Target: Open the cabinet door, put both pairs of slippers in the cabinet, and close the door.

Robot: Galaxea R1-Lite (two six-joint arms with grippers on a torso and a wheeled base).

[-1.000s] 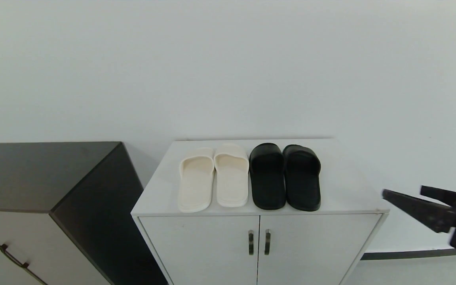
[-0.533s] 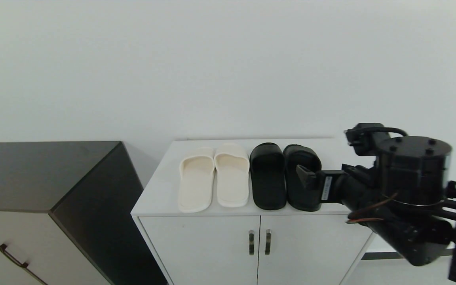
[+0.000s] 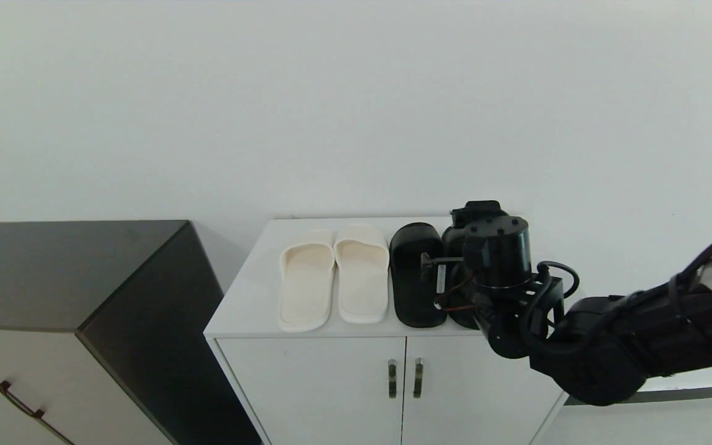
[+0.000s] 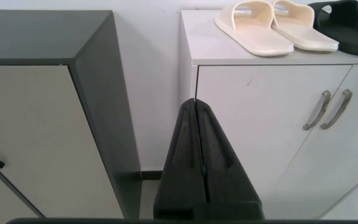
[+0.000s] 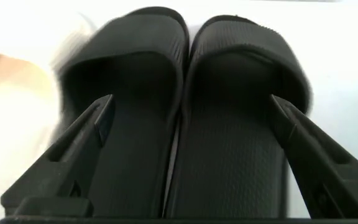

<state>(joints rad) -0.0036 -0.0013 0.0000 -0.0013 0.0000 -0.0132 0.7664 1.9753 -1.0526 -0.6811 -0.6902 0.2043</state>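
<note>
Stage: opening had not begun; both doors (image 3: 473, 395) of the white cabinet (image 3: 313, 389) were shut, so nothing could go inside yet.
Grip points: 2 upright handles (image 3: 392, 378) sat side by side at the seam where the doors met, so either door would swing out from the middle.
Light pair: the cream slippers (image 3: 325, 284) lay flat on the left half of the cabinet top, touching each other. Their toes pointed to the far wall (image 3: 356, 93) and their heels lay at the near edge, within easy reach from the front.
Dark pair: the black slippers (image 3: 415, 278) lay just right of the cream ones, side by side and pointing the same way.
Right side: the right gripper (image 5: 191, 102) was released, its jaws spread wide low over the black slippers with 1 finger beyond each outer edge. That spread looked chosen to take both at once. Whether it touched them could not be told.
Left side: the left gripper (image 4: 196, 102) was clenched on nothing, its fingers pressed together. It hung low before the near left corner of the white cabinet, probably parked out of the way.
Neighbour: the dark cabinet (image 3: 72, 272) stood left of the white one across a narrow gap.
Next need: a door probably had to open before any slipper could be stowed, and the left gripper would have to spread for a handle.
Risk: squeezing 2 soft slippers together might buckle them or let 1 slide free.
</note>
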